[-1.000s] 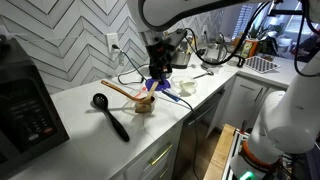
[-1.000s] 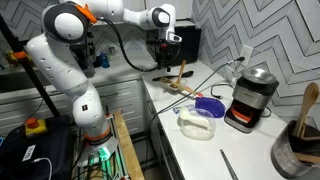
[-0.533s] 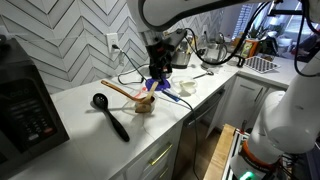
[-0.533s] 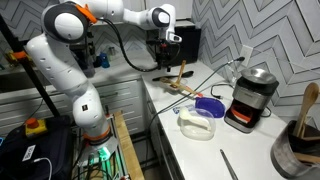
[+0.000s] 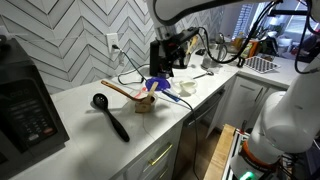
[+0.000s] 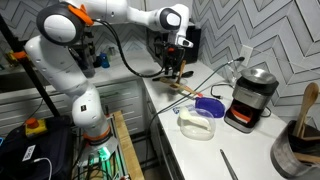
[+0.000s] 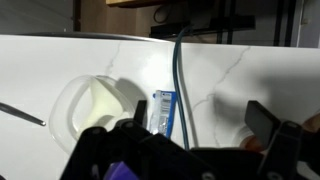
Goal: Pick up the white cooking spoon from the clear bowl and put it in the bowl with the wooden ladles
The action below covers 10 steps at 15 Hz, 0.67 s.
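Gripper (image 6: 174,70) has shifted toward the clear bowl (image 6: 193,123).

There is 1 gripper (image 5: 162,72). Just beside it sits 1 tan bowl (image 5: 146,104). 1 wooden ladle (image 5: 118,88) sticks out of that bowl; I cannot tell if there are more. 1 black ladle (image 5: 110,115) lies past the bowl, away from the gripper. Near the gripper are 1 blue lid (image 6: 209,105) and 1 clear bowl (image 6: 197,123). 1 microwave (image 5: 28,105) stands well apart from it.
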Motion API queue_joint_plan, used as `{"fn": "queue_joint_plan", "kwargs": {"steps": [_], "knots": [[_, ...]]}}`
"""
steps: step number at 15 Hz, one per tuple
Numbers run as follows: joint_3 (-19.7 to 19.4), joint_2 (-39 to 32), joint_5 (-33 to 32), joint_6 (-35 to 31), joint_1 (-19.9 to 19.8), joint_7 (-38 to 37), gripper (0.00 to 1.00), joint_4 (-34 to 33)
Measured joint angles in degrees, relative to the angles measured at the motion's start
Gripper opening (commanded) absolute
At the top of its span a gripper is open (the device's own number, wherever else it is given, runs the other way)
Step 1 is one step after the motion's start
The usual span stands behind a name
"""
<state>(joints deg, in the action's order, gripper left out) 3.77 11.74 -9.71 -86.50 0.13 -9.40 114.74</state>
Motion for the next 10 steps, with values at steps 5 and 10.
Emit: {"fn": "queue_joint_plan", "kwargs": {"steps": [5,10], "knots": [[-3.66,2.09,0.02,0.17,-2.46,-0.73,1.00,4.25],[-3.80,2.08,-0.17,0.31,-2.53,0.98,1.00,4.71]]}}
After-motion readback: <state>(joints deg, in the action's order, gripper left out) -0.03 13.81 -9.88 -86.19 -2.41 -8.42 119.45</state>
